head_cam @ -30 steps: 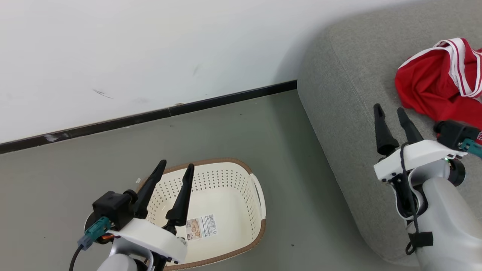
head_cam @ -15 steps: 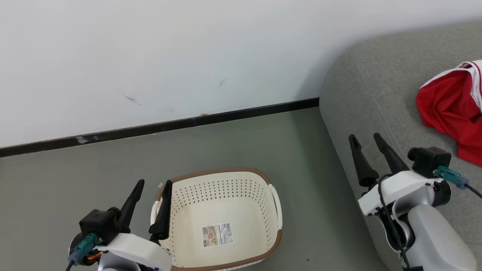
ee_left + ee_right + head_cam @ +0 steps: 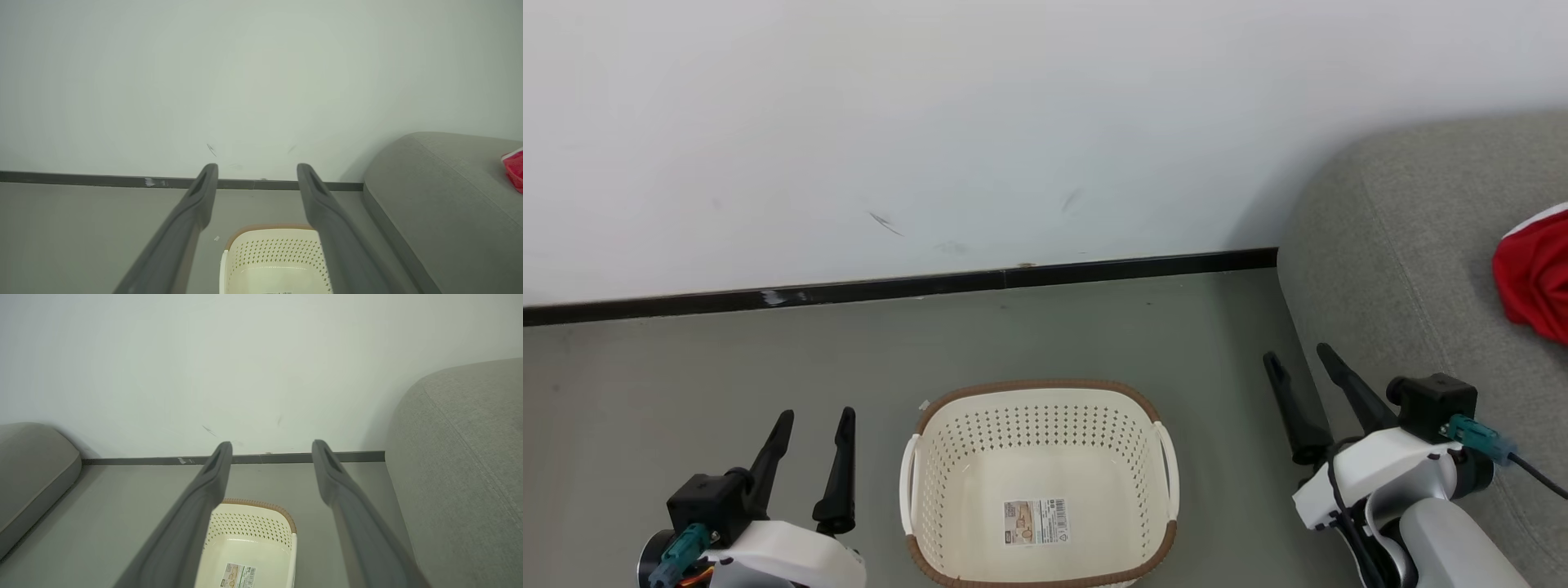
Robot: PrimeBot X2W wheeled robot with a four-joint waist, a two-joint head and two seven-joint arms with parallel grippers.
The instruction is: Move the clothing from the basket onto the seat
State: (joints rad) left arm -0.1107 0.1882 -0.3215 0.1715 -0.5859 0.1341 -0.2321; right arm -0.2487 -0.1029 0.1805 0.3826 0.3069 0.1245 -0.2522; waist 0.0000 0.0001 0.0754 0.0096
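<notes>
The cream basket (image 3: 1037, 385) with a brown rim stands on the floor at the bottom middle, with nothing in it but a label sticker. The red clothing (image 3: 1535, 286) lies on the grey seat (image 3: 1405, 261) at the right edge, mostly cut off. My left gripper (image 3: 815, 416) is open, low and left of the basket. My right gripper (image 3: 1297, 355) is open beside the seat's front corner, right of the basket. The left wrist view has the open left gripper (image 3: 257, 167) above the basket (image 3: 278, 257), with the seat (image 3: 449, 196) and clothing (image 3: 515, 167) to the right. The right gripper (image 3: 273, 445) is open to the right of the basket (image 3: 249, 539) beside the seat (image 3: 470, 457).
A white wall with a black baseboard (image 3: 1013, 279) runs behind the basket across the grey floor (image 3: 768, 351). Another grey cushion (image 3: 32, 465) sits at the far left of the right wrist view.
The head camera has swung left, bringing the basket to the middle and pushing the clothing to the right edge. Both grippers sit lower in view, the left one off the basket, and both stay open.
</notes>
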